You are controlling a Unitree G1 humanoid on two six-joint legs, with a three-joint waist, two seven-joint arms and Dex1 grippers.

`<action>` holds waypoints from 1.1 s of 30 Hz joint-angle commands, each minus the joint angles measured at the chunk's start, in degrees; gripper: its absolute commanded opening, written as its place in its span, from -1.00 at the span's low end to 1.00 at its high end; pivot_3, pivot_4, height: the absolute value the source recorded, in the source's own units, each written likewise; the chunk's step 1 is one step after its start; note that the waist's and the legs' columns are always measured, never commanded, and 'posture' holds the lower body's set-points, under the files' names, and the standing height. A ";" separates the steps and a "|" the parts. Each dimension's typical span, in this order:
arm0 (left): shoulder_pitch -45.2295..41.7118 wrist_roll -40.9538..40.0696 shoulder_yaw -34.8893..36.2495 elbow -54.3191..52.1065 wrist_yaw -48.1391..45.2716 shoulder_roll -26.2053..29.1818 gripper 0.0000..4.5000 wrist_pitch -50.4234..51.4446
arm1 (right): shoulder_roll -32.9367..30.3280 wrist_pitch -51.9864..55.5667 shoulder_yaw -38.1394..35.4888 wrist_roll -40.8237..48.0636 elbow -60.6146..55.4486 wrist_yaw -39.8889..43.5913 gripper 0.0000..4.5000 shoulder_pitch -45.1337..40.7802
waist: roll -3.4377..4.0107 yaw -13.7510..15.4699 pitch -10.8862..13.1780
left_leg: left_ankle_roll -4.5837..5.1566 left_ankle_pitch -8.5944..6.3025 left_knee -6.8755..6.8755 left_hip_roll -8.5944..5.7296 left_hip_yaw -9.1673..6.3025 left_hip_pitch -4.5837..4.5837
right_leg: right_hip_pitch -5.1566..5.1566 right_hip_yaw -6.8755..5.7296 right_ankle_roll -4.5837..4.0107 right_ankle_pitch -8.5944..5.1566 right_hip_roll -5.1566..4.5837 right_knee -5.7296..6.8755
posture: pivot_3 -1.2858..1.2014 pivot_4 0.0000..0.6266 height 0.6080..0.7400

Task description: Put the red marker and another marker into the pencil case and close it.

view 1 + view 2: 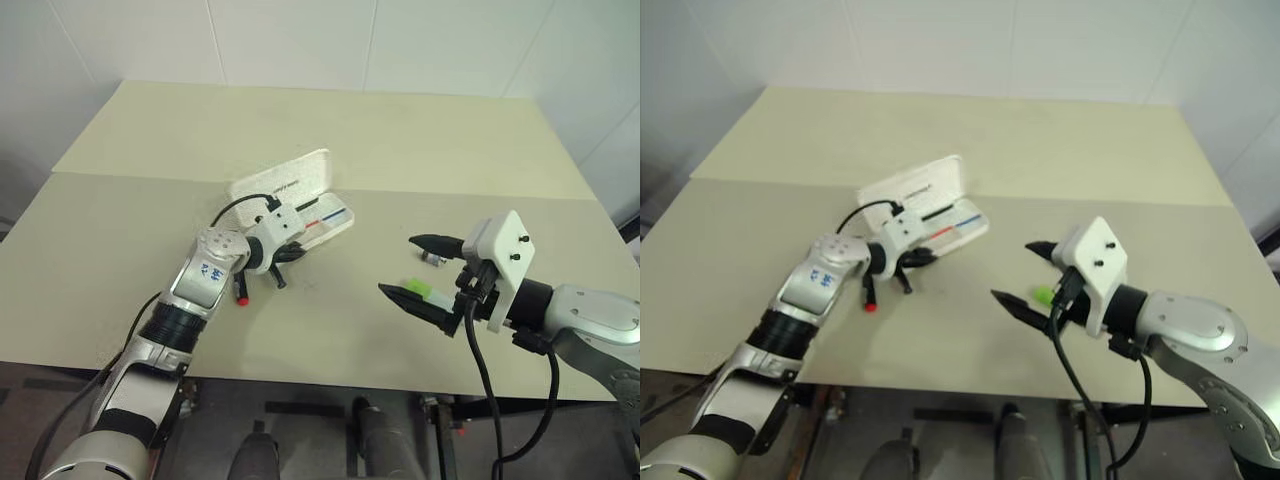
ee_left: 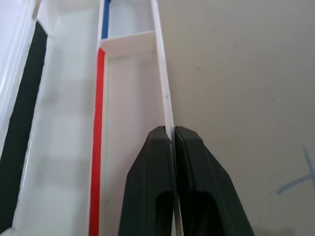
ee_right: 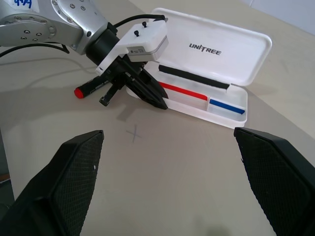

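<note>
Left eye view, read left to right. Broad bare stretch of table (image 1: 120, 250) at far left, open up to its back edge. Then left gripper (image 1: 290, 252), fingers shut together on the thin front wall of the case (image 1: 300, 190), as seen close up in left wrist view: two black fingers (image 2: 152, 187) pressed on either side of the white rim, one inside the tray, one outside over the table. Red marker (image 1: 240, 290) lay on the table just beside and under that wrist, red end toward the near edge, outside the case. Case stood open, lid (image 3: 216, 49) tilted up behind the tray, black lettering on its inner face, red and blue stripe (image 3: 184, 91) along the tray floor, a dark strip at the hinge. Nothing seen lying in the tray compartments in view. Small pencilled cross (image 3: 133, 133) on the bare surface in front of the case. Wide free gap of table between case and right gripper (image 1: 422, 268). Right gripper held above the table, fingers spread wide, empty. Green marker (image 1: 416, 287) lay between those spread fingers in that view, on the table below them, well apart from the case. Small grey piece (image 1: 433, 259) close by, beside the upper finger. More open table to the right, up to the edge.
</note>
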 commanded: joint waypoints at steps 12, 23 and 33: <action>-3.03 -6.16 3.96 7.00 -12.33 0.05 -0.99 -15.09 | -0.28 -0.86 -1.97 0.59 -0.77 -0.31 1.00 -0.45 | 0.00 0.21 0.01 | 0.01 -0.01 0.01 -0.01 -0.01 -0.15 | -0.03 0.00 0.00 0.01 0.00 -0.09 | 0.03 -0.52 1.00; -0.51 -13.95 5.44 -1.49 -25.75 5.10 -0.99 -14.47 | -0.46 -0.67 -2.55 0.89 -1.09 -0.35 1.00 0.39 | 0.04 0.05 0.04 | 0.37 -0.20 0.00 0.00 0.00 -0.27 | -0.06 -0.01 0.01 0.01 0.00 0.01 | 0.03 -0.52 1.00; 6.56 -15.76 4.93 -9.66 -33.35 11.59 -0.99 -17.53 | -0.82 -0.62 -3.61 1.46 -1.53 -0.17 1.00 1.82 | 0.05 0.02 0.06 | 0.38 -0.21 0.12 0.00 0.01 -0.18 | -0.07 0.00 0.00 -0.01 0.00 -0.07 | 0.03 -0.52 1.00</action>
